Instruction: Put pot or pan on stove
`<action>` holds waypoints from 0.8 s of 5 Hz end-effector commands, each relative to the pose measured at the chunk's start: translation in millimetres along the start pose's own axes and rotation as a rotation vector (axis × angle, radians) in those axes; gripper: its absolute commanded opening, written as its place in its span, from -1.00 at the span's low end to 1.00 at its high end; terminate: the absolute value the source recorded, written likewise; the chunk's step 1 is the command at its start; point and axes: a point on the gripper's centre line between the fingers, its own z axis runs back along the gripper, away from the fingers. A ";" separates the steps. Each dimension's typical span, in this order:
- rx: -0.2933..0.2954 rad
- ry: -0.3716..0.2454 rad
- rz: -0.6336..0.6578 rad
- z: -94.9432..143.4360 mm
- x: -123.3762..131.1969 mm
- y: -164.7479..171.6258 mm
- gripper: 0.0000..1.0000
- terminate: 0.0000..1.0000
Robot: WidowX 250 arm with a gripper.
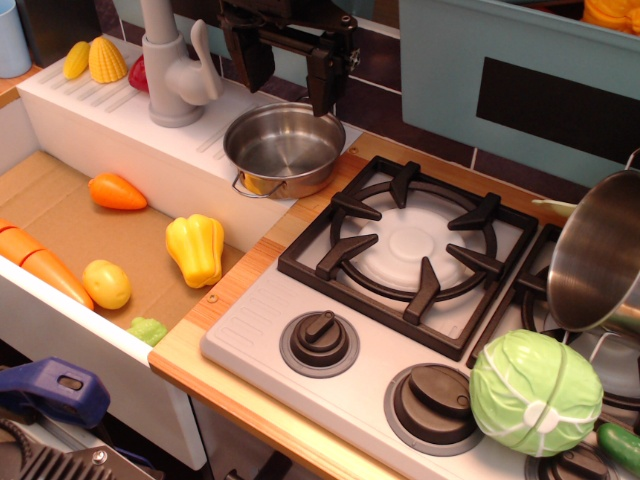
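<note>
The small shallow steel pan [283, 149] sits on the white sink ledge at the left rear corner of the stove, with a loop handle facing front. The light grey stove [400, 330] has black grates [410, 250] over a round burner and dark knobs [320, 342] along its front. My black gripper [285, 62] hangs open above the pan, one finger to the left and one [323, 80] over the pan's far right rim. It holds nothing.
A taller steel pot [598, 262] lies tipped on the right burner. A green cabbage [535, 392] sits on the stove's front right. A grey faucet [172, 70] stands left of the pan. In the sink lie a yellow pepper [196, 248], carrots [115, 192] and a potato [106, 284].
</note>
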 end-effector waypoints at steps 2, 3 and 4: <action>-0.011 -0.026 -0.129 -6.0 4.4 -1.5 1.00 -1.00; -0.013 -0.059 -0.249 -16.3 8.2 0.8 1.00 -1.00; 0.025 -0.116 -0.297 -28.6 5.8 0.7 1.00 -1.00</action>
